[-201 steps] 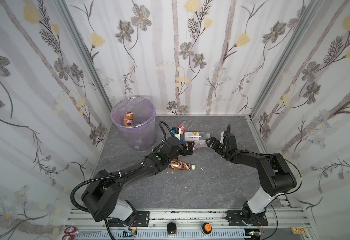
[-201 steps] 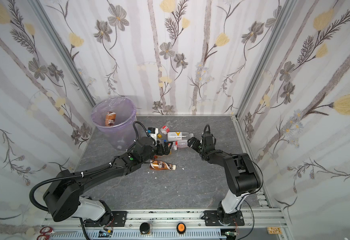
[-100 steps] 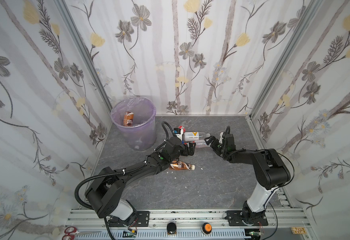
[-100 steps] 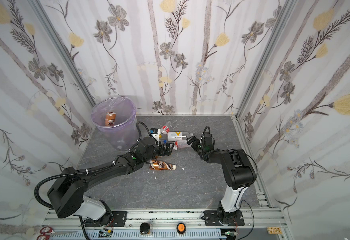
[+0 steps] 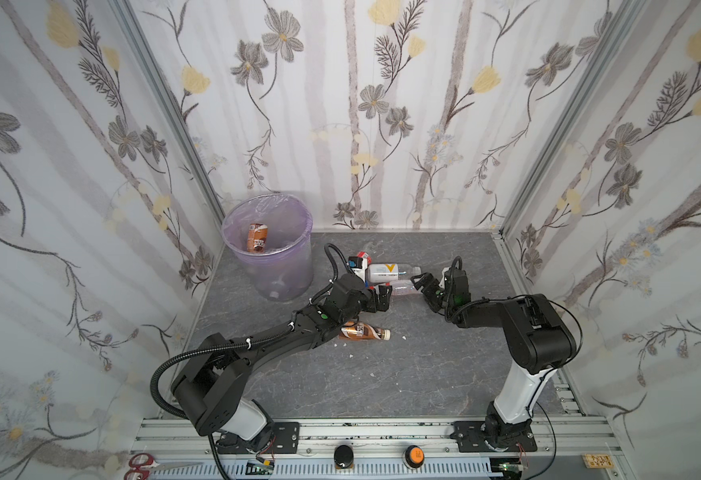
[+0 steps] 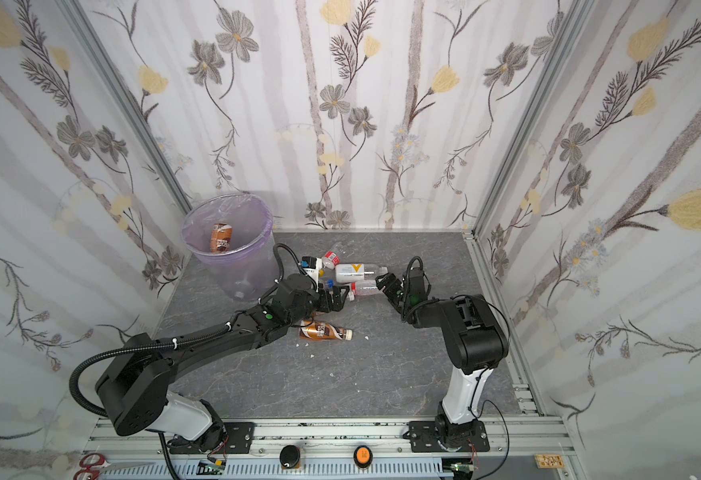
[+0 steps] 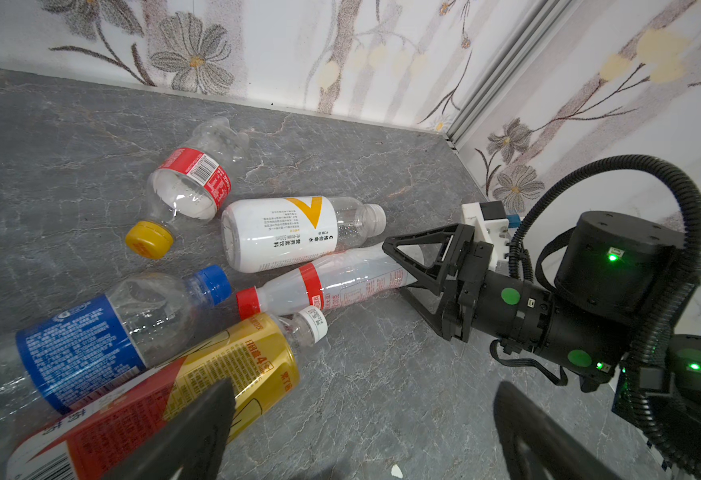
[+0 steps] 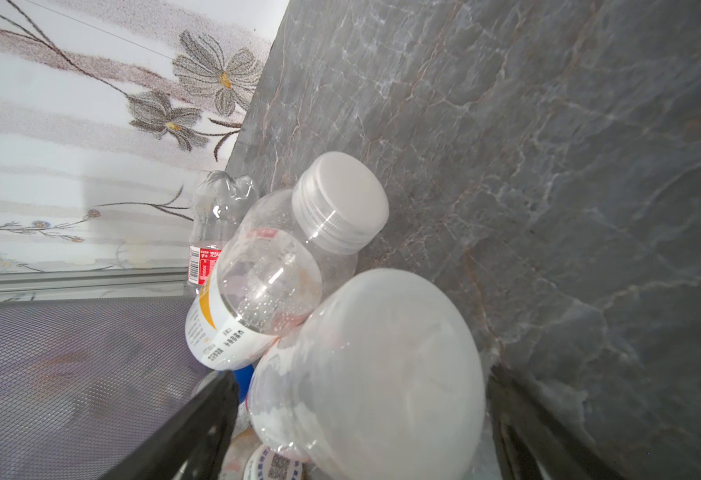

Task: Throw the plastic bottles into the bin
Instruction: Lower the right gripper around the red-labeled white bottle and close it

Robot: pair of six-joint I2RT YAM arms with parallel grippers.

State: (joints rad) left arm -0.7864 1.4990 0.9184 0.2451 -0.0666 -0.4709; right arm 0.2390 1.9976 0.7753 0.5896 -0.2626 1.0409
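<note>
Left wrist view: red-cap bottle (image 7: 340, 284) flat, cap twd left jaws, base btwn spread right jaws; left spread, empty.

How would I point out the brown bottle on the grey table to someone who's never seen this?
Start at the pale purple bin in the back left corner of the grey table. Nearer the front, right of the bin, a small brown bottle lies on its side by the left arm. It lies apart from the clustered bottles behind, the only brown one outside the bin.
</note>
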